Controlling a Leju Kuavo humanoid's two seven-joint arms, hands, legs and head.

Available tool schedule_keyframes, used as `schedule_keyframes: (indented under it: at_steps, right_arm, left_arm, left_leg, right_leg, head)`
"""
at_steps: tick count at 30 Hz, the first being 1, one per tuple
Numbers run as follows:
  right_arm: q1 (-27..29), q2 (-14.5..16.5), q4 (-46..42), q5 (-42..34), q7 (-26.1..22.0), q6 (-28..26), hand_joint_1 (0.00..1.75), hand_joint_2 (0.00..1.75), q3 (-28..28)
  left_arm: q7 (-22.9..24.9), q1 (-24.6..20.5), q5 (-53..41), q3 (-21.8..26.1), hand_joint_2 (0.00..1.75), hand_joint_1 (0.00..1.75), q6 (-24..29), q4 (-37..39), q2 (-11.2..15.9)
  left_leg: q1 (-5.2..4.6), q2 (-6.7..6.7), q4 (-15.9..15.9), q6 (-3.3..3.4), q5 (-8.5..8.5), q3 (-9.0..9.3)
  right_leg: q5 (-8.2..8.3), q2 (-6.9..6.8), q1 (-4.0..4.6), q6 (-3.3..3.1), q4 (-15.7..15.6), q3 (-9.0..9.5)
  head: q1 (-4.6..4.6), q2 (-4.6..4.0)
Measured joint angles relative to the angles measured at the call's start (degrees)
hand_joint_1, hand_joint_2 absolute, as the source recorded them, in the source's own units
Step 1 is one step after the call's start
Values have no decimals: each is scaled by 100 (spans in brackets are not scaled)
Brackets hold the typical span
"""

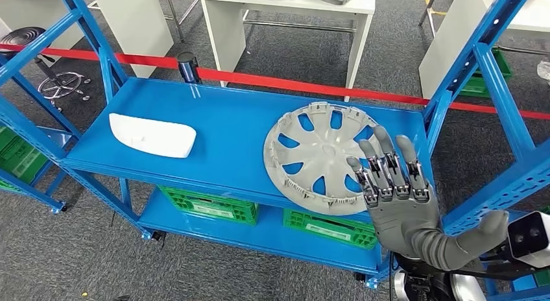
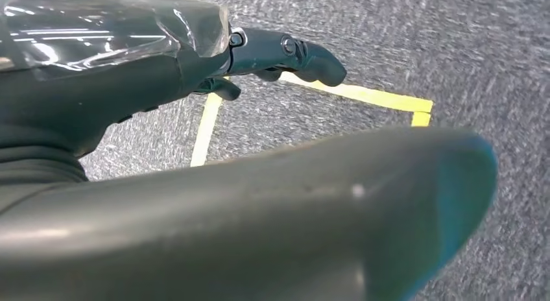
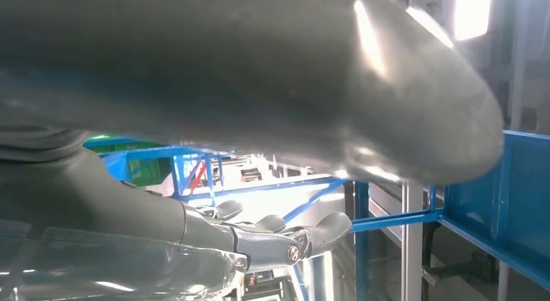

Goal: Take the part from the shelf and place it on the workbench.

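Observation:
A grey wheel cover [image 1: 318, 155] lies flat on the right half of the blue shelf [image 1: 220, 119], its near rim reaching over the shelf's front edge. My right hand [image 1: 399, 197] is raised palm-up in front of that near right rim, fingers stretched out toward it and thumb spread to the right, holding nothing. The right wrist view has the same fingers [image 3: 285, 239] extended before blue shelf beams. A white curved part [image 1: 152, 134] rests on the shelf's left side. My left hand [image 2: 194, 119] hangs over the floor, fingers loosely curled around nothing.
Blue uprights [image 1: 480, 74] frame the shelf at right and left. Green crates [image 1: 207, 205] sit on the lower shelf. A red barrier tape [image 1: 272, 82] runs behind, with white tables [image 1: 285, 15] beyond. Yellow floor tape [image 2: 363, 93] crosses grey carpet under my left hand.

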Motion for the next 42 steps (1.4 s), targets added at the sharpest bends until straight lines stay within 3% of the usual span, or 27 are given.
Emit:
schedule_keyframes:
  at_steps: [1, 3, 5, 8, 10, 12, 14, 15, 17, 18, 20, 22, 24, 26, 28, 29, 30, 31, 33, 35, 39, 40, 42]
  right_arm:
    - [-1, 1, 1, 1, 2, 1, 0, 175, 2]
    - [-3, 2, 5, 5, 13, 4, 0, 175, 3]
    - [-13, 3, 14, 23, 41, 3, 0, 175, 5]
    - [-33, 4, 25, 98, 89, -26, 0, 175, 5]
    - [-57, 3, 32, 186, 104, -80, 0, 175, 4]
    - [-71, -5, 50, 275, 111, -128, 0, 175, 4]
    - [-70, -17, 80, 378, 125, -177, 0, 175, 5]
    - [-71, -24, 97, 451, 135, -210, 0, 175, 6]
    - [-83, -39, 128, 655, 159, -301, 0, 175, 11]
    - [-95, -47, 145, 764, 170, -341, 0, 175, 15]
    - [-123, -58, 176, 981, 193, -420, 0, 175, 27]
    - [-168, -70, 216, 1222, 239, -501, 0, 175, 45]
    - [-238, -86, 265, 1457, 287, -587, 0, 175, 72]
    - [-293, -122, 323, 1621, 316, -648, 0, 175, 109]
    - [-307, -169, 391, 1701, 329, -672, 0, 175, 151]
    - [-307, -187, 423, 1716, 331, -679, 0, 175, 170]
    - [-308, -203, 451, 1726, 331, -687, 0, 175, 184]
    - [-310, -217, 474, 1730, 331, -694, 0, 175, 195]
    - [-323, -239, 505, 1733, 331, -704, 0, 175, 211]
    - [-340, -257, 528, 1735, 330, -707, 0, 175, 224]
    - [-350, -309, 564, 1749, 310, -708, 0, 175, 261]
    - [-355, -331, 568, 1748, 296, -707, 0, 175, 270]
    - [-358, -383, 585, 1736, 272, -707, 0, 175, 290]
  left_arm:
    - [0, 0, 0, 0, 0, 0, -3, 0, 2]
    - [7, 1, 14, 0, 0, 0, -16, 0, 8]
    - [20, 3, 31, 0, 0, 0, -27, 0, 15]
    - [32, 3, 40, 0, 0, 0, -26, 1, 21]
    - [31, -5, 51, 0, 0, 0, -25, 2, 21]
    - [31, -8, 63, 0, 0, 0, -24, 2, 20]
    - [31, -8, 85, 0, 0, 0, -23, 2, 19]
    - [31, -7, 95, 0, 0, 0, -23, 2, 18]
    - [31, -7, 104, 0, 0, 0, -22, 2, 13]
    - [31, -9, 104, 0, 0, 0, -20, 2, 10]
    - [31, -10, 104, 0, 0, 0, -14, 2, 7]
    - [33, -11, 101, 0, 0, 0, -3, 2, 8]
    - [40, -14, 75, 0, 0, 0, 12, 2, 8]
    - [56, -18, 37, 0, 0, 0, 32, 2, 8]
    - [79, -20, 19, 0, 0, 0, 51, 2, 8]
    - [91, -20, 15, 0, 0, 0, 57, 2, 6]
    - [99, -20, 15, 0, 0, 0, 61, 2, 4]
    - [104, -21, 15, 0, 0, 0, 64, 2, 2]
    - [105, -26, 15, 0, 0, 0, 68, 2, 12]
    - [107, -40, 10, 0, 0, 0, 70, 3, 23]
    - [120, -56, -9, 0, 0, 0, 71, 2, 33]
    - [121, -63, -9, 0, 0, 0, 68, 2, 31]
    - [125, -75, -9, 0, 0, 0, 52, 2, 21]
  left_leg:
    - [21, 12, -318, -9, 236, 59]
    - [30, 23, -1082, 5, 786, 267]
    - [-3, 22, -1411, 69, 1010, 375]
    - [-20, 11, -1455, 191, 1021, 438]
    - [-5, 8, -1534, 263, 1020, 500]
    - [-18, 7, -1549, 321, 986, 526]
    - [-33, -6, -1547, 342, 947, 550]
    - [-37, -17, -1544, 339, 925, 575]
    - [-39, -43, -1536, 312, 870, 651]
    - [-55, -55, -1515, 287, 835, 679]
    - [-83, -69, -1481, 232, 781, 699]
    - [-84, -71, -1469, 180, 763, 698]
    - [-65, -55, -1377, 120, 694, 655]
    - [-44, -25, -883, 60, 419, 423]
    - [-26, -6, -74, 22, 78, 21]
    - [-20, -4, 200, 14, 15, -132]
    - [-16, -1, 246, 15, 70, -178]
    - [-15, 1, 52, 26, 230, -105]
    - [-28, 2, -775, 83, 633, 285]
    - [-61, 3, -1352, 146, 804, 578]
    - [-70, 8, -1520, 248, 823, 667]
    - [-58, 10, -1565, 281, 845, 695]
    - [-52, 13, -1610, 320, 869, 728]
  right_leg:
    - [-52, 4, -6, 20, 0, 70]
    - [-157, 8, -9, 73, -4, 185]
    - [-240, 16, 0, 146, -10, 226]
    - [-325, 12, 4, 238, -25, 239]
    - [-497, -3, -2, 238, 321, 78]
    - [-792, -8, -9, 208, 1139, -404]
    - [-896, -9, -11, 243, 1730, -840]
    - [-795, -10, -12, 292, 1700, -901]
    - [-358, -18, -19, 397, 988, -682]
    - [-140, -30, -21, 405, 580, -532]
    - [96, -43, -15, 316, 134, -355]
    - [135, -39, -3, 195, 107, -337]
    - [148, -36, -22, 135, 92, -319]
    - [142, -36, -44, 98, 83, -290]
    - [128, -38, -40, 79, 86, -281]
    - [123, -37, -39, 74, 87, -277]
    - [117, -34, -37, 70, 87, -269]
    - [109, -27, -37, 70, 87, -255]
    - [88, -9, -32, 81, 84, -222]
    - [70, 5, -12, 108, 84, -223]
    - [31, -1, -8, 201, 113, -261]
    - [-46, -6, -7, 202, 255, -328]
    - [-329, -12, -9, 172, 906, -646]
  head:
    - [1, 0]
    - [3, 0]
    - [4, 0]
    - [4, 0]
    - [11, 0]
    - [15, 0]
    - [14, 0]
    - [14, 0]
    - [15, 0]
    - [15, 0]
    - [11, 0]
    - [9, 0]
    - [5, 0]
    - [-11, 0]
    - [-21, 0]
    - [-21, 0]
    - [-21, 0]
    - [-22, 0]
    - [-20, 0]
    - [-19, 0]
    - [-14, 0]
    - [-10, 0]
    - [-3, 0]
